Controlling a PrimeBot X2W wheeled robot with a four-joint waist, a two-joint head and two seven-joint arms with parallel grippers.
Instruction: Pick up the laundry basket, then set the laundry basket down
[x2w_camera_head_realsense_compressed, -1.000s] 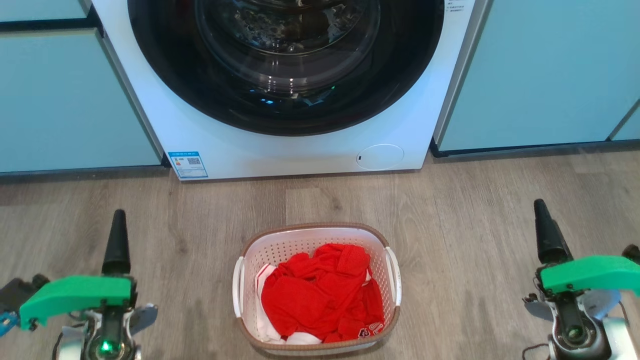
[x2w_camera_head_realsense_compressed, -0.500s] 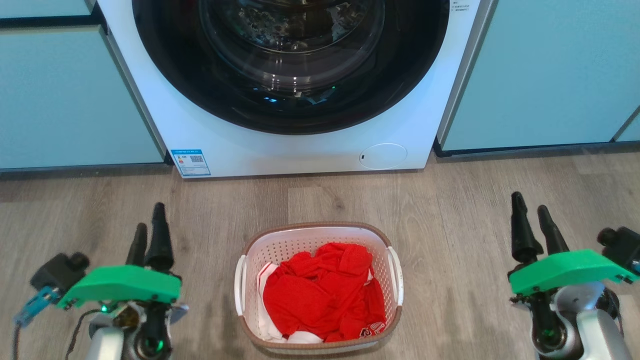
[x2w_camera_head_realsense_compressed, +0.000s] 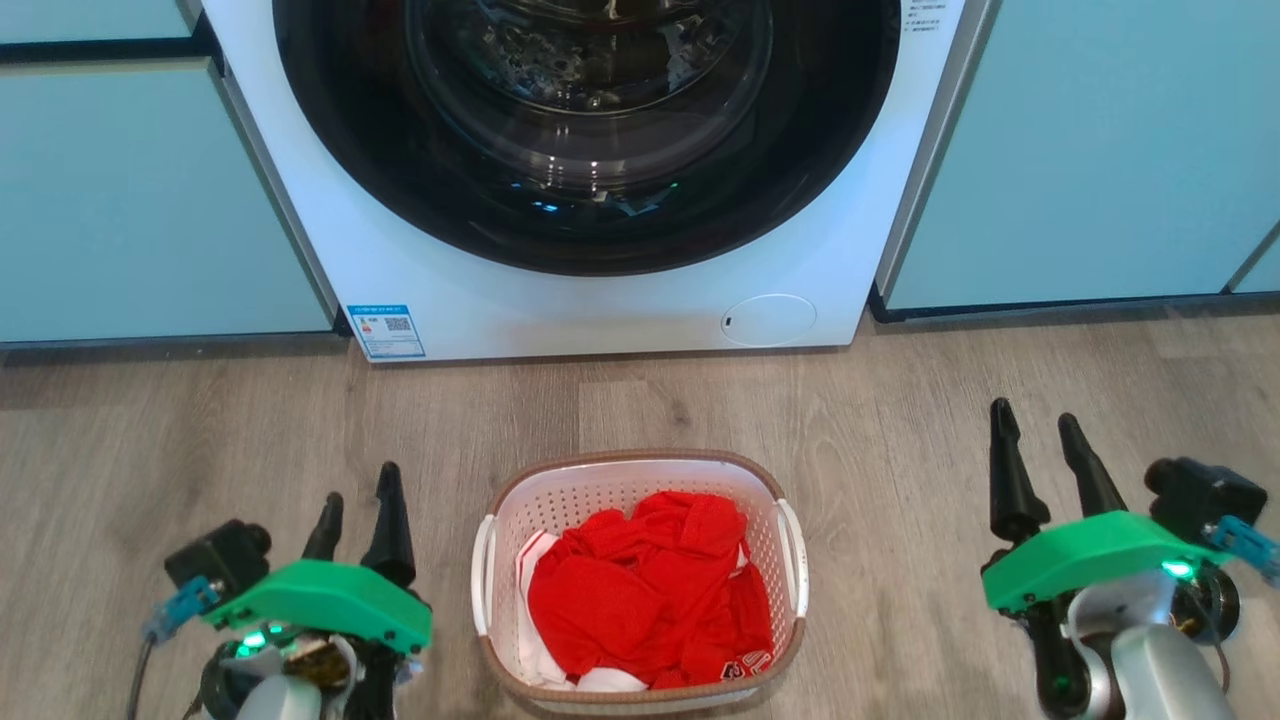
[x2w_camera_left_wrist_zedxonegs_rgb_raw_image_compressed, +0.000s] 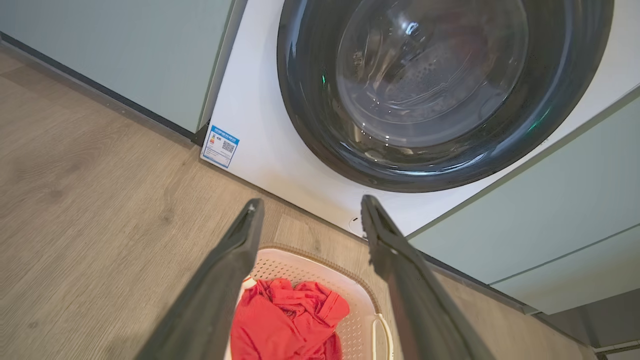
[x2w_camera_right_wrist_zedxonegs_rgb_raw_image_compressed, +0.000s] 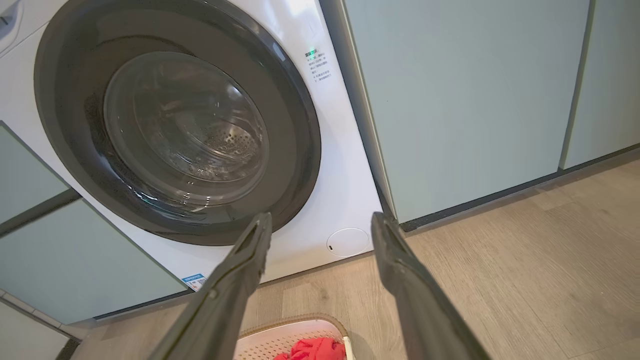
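Head view showed the left gripper (x2w_camera_head_realsense_compressed: 360, 483) and right gripper (x2w_camera_head_realsense_compressed: 1034, 412) open on each side of the laundry basket (x2w_camera_head_realsense_compressed: 640, 456); grabbing its handles (x2w_camera_head_realsense_compressed: 483, 575) looked next.

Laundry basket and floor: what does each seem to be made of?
The laundry basket looks like matte white moulded plastic, going by its rows of holes; its brown rim looks woven, perhaps imitation. The floor looks like wood-grain planks, maybe laminate or vinyl: grain, seams, low sheen.
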